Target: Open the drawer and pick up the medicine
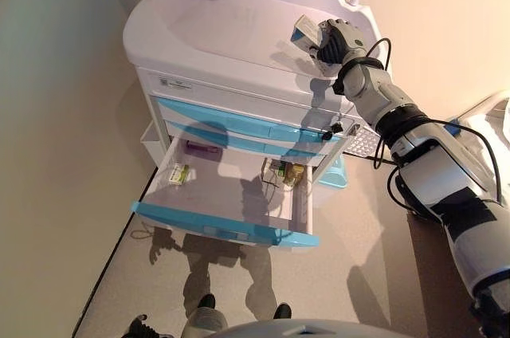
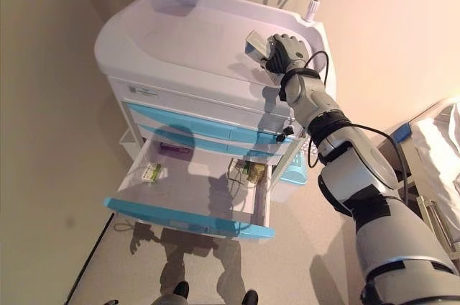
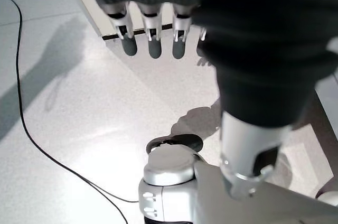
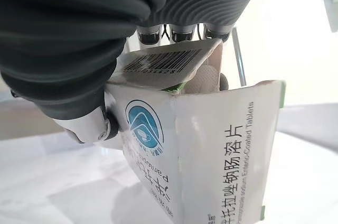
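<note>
Currently, status by item:
Right hand: the right hand [image 1: 333,41] is raised above the top of the white plastic medical cart [image 1: 209,25], near its right rear corner; fingers and thumb are curled round a white cardboard medicine box [image 1: 305,33].
Medicine box: held clear of the cart top, not resting on it as far as the head views show. In the right wrist view the medicine box [image 4: 211,145] fills most of the frame, with a barcoded end flap bent open under the fingertips [image 4: 182,35] and a blue round logo on one face.
Drawer: the lowest light-blue-fronted drawer [image 1: 231,230] is pulled well out; the two blue-fronted drawers above it are closed.
Drawer contents: a small green-and-white box [image 1: 178,173] lies near the left wall, a flat purple pack [image 1: 201,147] sits at the back left under the cart body, and a cluster of small yellow-green boxes [image 1: 284,171] sits at the back right. Too small to tell more.
Left hand: the left hand [image 3: 153,34] shows in its own wrist view and at the bottom edge of the left eye view, hanging over pale floor, fingers fairly straight and empty.
Surroundings: a white bed edge [image 2: 438,139] sits at far right.
</note>
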You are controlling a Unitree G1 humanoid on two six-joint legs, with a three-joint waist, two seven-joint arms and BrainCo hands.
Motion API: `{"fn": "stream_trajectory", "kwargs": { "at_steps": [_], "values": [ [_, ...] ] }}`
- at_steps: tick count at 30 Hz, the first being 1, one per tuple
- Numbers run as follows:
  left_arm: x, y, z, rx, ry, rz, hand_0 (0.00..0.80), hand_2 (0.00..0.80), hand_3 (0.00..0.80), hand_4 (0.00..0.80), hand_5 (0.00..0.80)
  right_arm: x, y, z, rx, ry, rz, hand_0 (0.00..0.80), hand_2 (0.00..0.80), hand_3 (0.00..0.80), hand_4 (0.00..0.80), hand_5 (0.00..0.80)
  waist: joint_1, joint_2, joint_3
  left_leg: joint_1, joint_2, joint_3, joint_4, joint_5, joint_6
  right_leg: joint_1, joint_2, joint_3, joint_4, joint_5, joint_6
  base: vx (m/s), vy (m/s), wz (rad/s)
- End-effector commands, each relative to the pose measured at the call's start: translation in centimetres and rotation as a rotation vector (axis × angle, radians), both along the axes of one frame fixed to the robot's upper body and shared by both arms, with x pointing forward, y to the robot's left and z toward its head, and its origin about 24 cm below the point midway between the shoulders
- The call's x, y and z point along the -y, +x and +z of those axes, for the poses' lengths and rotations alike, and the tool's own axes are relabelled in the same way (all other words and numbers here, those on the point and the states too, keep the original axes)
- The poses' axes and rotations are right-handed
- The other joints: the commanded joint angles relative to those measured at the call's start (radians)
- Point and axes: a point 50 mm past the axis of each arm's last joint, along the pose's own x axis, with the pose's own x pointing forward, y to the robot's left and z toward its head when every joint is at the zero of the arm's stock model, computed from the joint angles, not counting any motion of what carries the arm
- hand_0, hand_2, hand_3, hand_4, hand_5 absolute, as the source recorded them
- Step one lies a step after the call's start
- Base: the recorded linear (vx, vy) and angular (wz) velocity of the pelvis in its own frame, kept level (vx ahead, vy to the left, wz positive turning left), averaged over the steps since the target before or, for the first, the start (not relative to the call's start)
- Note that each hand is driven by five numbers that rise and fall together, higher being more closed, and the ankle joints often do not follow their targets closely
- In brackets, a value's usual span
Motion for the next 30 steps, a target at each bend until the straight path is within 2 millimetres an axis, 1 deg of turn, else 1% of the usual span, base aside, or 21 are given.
{"fn": "stream_trajectory", "kwargs": {
  "at_steps": [1, 12, 16, 17, 18, 19, 20, 24, 30],
  "values": [
    [-1.1, 1.6, 0.6, 0.035, 0.043, -0.003, 0.000, 0.000, 0.000, 0.000, 0.000, 0.0, 0.0, 5.3, 0.123, -0.020, -0.017, 0.800, 0.800, 0.800, 0.800, 0.800, 0.020, -0.013, 0.026, -0.042, -0.055, -0.043, -0.036, 0.049, 0.039, 0.023, 0.000, -0.008, 0.046, -0.031, 0.059, -0.005, 0.002, 0.15],
    [-1.0, 2.4, 0.8, 0.057, 0.042, -0.018, 0.000, 0.000, 0.000, 0.000, 0.000, -0.1, 0.1, 5.5, 0.132, -0.047, -0.026, 0.800, 0.800, 0.800, 0.800, 0.800, 0.032, -0.005, 0.046, -0.069, -0.059, -0.060, -0.037, 0.060, 0.038, 0.006, -0.004, -0.026, 0.040, -0.025, 0.059, -0.009, 0.002, 0.07],
    [-0.8, 2.9, 0.8, 0.074, 0.037, -0.022, 0.000, 0.000, 0.000, 0.000, 0.000, 0.3, 0.1, 5.4, 0.127, -0.052, -0.046, 0.800, 0.800, 0.800, 0.800, 0.800, 0.037, -0.002, 0.055, -0.079, -0.061, -0.066, -0.035, 0.064, 0.038, -0.001, -0.006, -0.029, 0.040, -0.022, 0.059, -0.002, 0.000, 0.01],
    [-0.8, 3.0, 0.8, 0.077, 0.035, -0.023, 0.000, 0.000, 0.000, 0.000, 0.000, 0.5, 0.2, 5.3, 0.124, -0.051, -0.058, 0.734, 0.734, 0.734, 0.734, 0.734, 0.039, -0.001, 0.059, -0.084, -0.062, -0.071, -0.034, 0.066, 0.037, -0.005, -0.007, -0.031, 0.040, -0.020, 0.060, 0.000, 0.000, 0.00],
    [-0.8, 3.0, 0.8, 0.077, 0.035, -0.023, 0.000, 0.000, 0.000, 0.000, 0.000, 0.5, 0.2, 5.3, 0.124, -0.051, -0.058, 0.612, 0.612, 0.612, 0.612, 0.612, 0.039, -0.001, 0.059, -0.085, -0.062, -0.071, -0.034, 0.066, 0.037, -0.005, -0.007, -0.032, 0.040, -0.020, 0.060, 0.000, 0.000, 0.00],
    [-0.7, 3.1, 0.8, 0.080, 0.035, -0.026, 0.000, 0.000, 0.000, 0.000, 0.000, 0.7, 0.2, 5.2, 0.121, -0.043, -0.071, 0.066, 0.066, 0.066, 0.066, 0.066, 0.041, 0.000, 0.061, -0.090, -0.063, -0.075, -0.034, 0.068, 0.037, -0.009, -0.008, -0.034, 0.041, -0.021, 0.060, 0.000, 0.000, 0.00],
    [-0.7, 3.1, 0.8, 0.080, 0.035, -0.027, 0.000, 0.000, 0.000, 0.000, 0.000, 0.7, 0.2, 5.2, 0.121, -0.043, -0.071, 0.000, 0.000, 0.000, 0.000, 0.000, 0.041, 0.000, 0.061, -0.090, -0.063, -0.075, -0.034, 0.068, 0.037, -0.009, -0.008, -0.034, 0.041, -0.021, 0.060, -0.004, 0.007, 0.07],
    [-0.7, 3.2, 0.8, 0.080, 0.036, -0.030, 0.000, 0.000, 0.000, 0.000, 0.000, 0.9, 0.2, 5.0, 0.117, -0.030, -0.081, 0.000, 0.000, 0.000, 0.000, 0.000, 0.041, 0.003, 0.064, -0.093, -0.065, -0.080, -0.036, 0.071, 0.037, -0.010, -0.009, -0.039, 0.042, -0.020, 0.060, 0.001, 0.004, 0.09],
    [-0.5, 3.4, 0.8, 0.085, 0.037, -0.030, 0.000, 0.000, 0.000, 0.000, 0.000, 0.5, 0.2, 4.8, 0.114, -0.025, -0.071, 0.000, 0.000, 0.000, 0.000, 0.000, 0.037, 0.010, 0.064, -0.091, -0.064, -0.076, -0.037, 0.070, 0.038, -0.013, -0.009, -0.033, 0.042, -0.020, 0.059, 0.000, 0.002, 0.02]
  ]
}}
